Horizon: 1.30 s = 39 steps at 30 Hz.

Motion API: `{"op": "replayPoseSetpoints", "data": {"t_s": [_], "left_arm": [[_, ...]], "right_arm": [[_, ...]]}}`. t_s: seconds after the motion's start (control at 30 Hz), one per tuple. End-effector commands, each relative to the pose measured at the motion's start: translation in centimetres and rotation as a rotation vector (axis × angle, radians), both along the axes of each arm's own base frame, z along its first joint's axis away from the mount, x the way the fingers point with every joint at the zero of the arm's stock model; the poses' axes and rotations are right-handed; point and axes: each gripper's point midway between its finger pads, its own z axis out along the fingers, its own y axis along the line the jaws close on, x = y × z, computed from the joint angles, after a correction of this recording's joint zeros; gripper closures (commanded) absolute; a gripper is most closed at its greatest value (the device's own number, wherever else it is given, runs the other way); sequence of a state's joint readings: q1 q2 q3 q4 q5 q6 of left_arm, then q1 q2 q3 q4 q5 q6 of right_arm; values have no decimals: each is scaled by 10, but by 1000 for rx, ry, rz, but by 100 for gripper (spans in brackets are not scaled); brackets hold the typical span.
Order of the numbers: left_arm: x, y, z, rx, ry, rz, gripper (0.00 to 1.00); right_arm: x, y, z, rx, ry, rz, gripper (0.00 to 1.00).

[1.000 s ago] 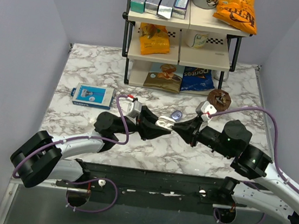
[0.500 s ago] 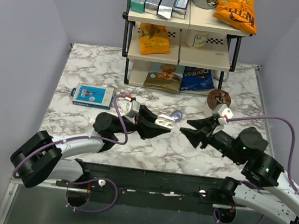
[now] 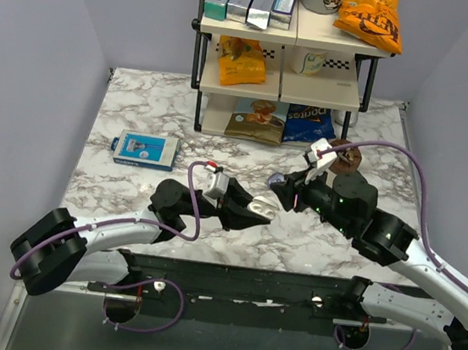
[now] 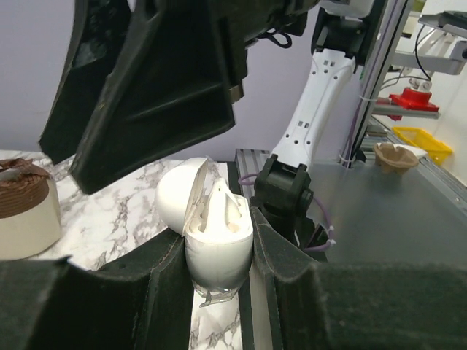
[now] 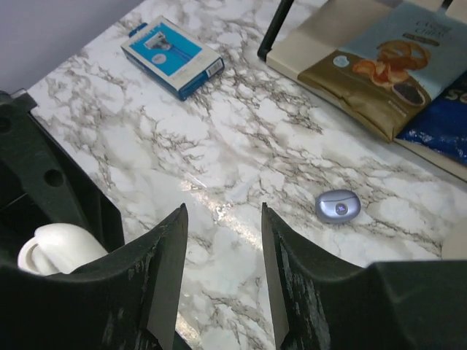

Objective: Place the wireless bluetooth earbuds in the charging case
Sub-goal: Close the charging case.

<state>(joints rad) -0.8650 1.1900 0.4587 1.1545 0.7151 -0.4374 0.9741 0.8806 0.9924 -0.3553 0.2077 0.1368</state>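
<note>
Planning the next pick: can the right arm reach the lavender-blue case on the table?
Probably yes. The right tool is open and empty, and the lavender-blue case lies uncovered on the table just ahead of it.

Table top: marble-patterned, smooth, glossy, showing glare. Lavender-blue charging case: smooth plastic, soft sheen. White shell: smooth satin plastic. Right gripper fingers: matt black plastic, scuffed edges. Blue box: glossy card. Snack bags: glossy film
</note>
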Motion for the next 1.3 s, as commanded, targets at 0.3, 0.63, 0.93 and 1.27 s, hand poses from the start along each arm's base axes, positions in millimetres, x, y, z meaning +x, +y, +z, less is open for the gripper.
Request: {"op": "replayPoseSetpoints", "data": {"t_s": [0.3,0.63,0.93,1.27], "left_arm": [[-2,0,5,-1,-81,28,100],[5,1,11,-22,-88,73,100],[7,1,12,-28,-89,84,100],[13,2,7,-23,-27,115,100]], "right_arm": [[-26,13,0,9,18,163,51],[-38,19,-7,3,37,241,52],[-37,16,-12,-3,52,226,52],[-21,-6,6,55,6,67,47]]}}
